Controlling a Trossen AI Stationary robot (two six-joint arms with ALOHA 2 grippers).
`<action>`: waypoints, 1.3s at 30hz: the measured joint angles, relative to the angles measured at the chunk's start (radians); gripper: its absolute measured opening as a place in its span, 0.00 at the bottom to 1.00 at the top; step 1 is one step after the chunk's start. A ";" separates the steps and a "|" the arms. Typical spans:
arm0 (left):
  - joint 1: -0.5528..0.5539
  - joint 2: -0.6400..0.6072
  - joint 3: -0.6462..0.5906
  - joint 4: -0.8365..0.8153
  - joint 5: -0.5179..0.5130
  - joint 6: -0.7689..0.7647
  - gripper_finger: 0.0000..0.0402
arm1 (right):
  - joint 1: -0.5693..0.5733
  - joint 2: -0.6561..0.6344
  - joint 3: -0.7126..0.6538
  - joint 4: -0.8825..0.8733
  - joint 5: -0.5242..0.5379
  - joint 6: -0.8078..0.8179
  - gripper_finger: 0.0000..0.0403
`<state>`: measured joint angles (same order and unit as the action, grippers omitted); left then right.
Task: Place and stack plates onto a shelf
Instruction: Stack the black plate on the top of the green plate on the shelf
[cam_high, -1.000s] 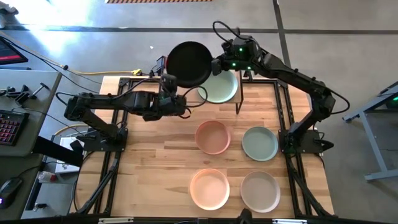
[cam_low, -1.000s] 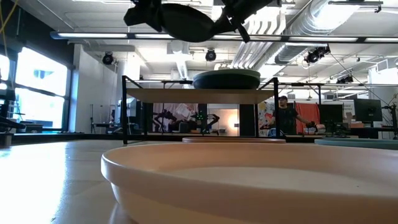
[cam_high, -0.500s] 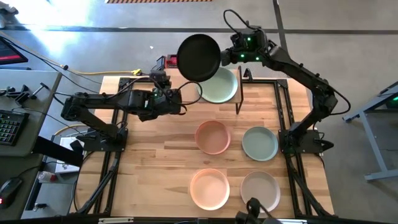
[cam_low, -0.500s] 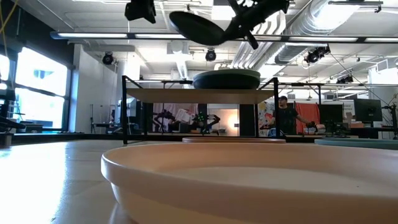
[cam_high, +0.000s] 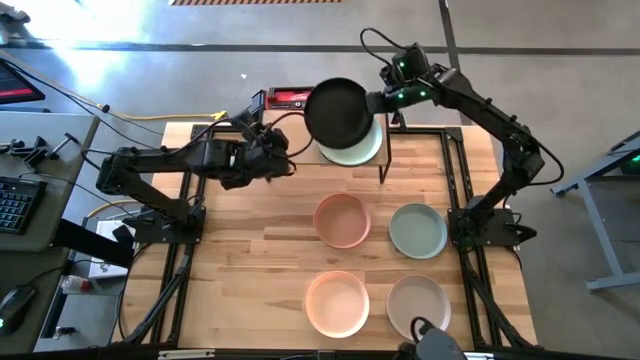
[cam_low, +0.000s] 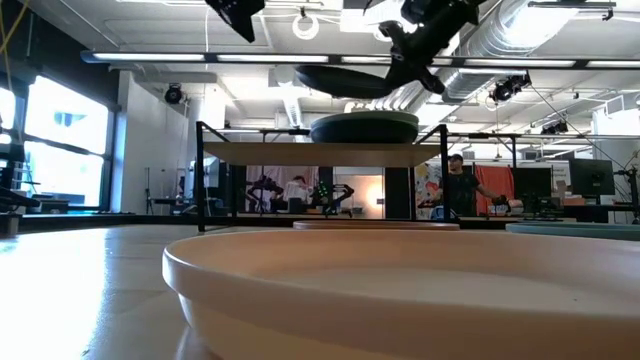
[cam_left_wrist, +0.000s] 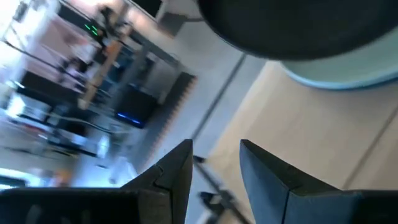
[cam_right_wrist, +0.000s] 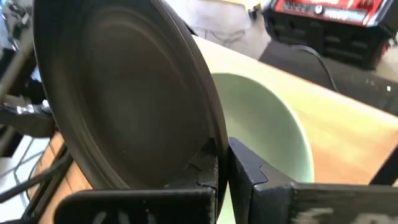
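A black plate (cam_high: 340, 112) hangs in the air over the pale green plate (cam_high: 356, 148), which rests on the shelf (cam_low: 320, 153) at the table's far edge. My right gripper (cam_high: 378, 100) is shut on the black plate's right edge. My left gripper (cam_high: 285, 160) stands open and empty to the left of the shelf, apart from both plates. In the low view the black plate (cam_low: 350, 80) floats a little above the green plate (cam_low: 365, 127). My right gripper pinches the black plate's rim (cam_right_wrist: 214, 146) between its two fingers, one finger on the plate's inner face and one on its underside. It comes from the table's far right, slanting down. The plate is lifted clear and nearly level above the green plate.
On the table in front of the shelf lie a peach-pink plate (cam_high: 342, 220), a pale green plate (cam_high: 418, 230), a second peach-pink plate (cam_high: 337, 303) and a beige plate (cam_high: 418, 305). A red-and-black device (cam_high: 290, 97) stands beyond the far edge.
My right gripper has carried the black plate toward the table's right edge and down, from beside my left gripper to above the green plate on the shelf. The plate has tipped from slanted to nearly level. My left gripper has rolled about its own axis, staying left of the shelf.
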<state>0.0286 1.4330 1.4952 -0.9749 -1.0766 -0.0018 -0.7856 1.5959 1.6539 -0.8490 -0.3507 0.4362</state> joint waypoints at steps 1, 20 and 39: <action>0.004 0.000 0.000 0.000 0.019 -0.032 0.30 | 0.000 0.000 0.000 -0.015 -0.001 -0.002 0.00; 0.018 0.000 0.000 0.000 0.135 -0.128 0.30 | 0.001 0.002 0.000 -0.189 0.076 -0.007 0.00; 0.018 0.001 0.000 0.000 0.134 -0.145 0.30 | 0.000 0.069 0.000 -0.180 0.090 -0.018 0.00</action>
<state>0.0463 1.4338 1.4952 -0.9749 -0.9428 -0.1471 -0.7853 1.6646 1.6539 -1.0286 -0.2612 0.4180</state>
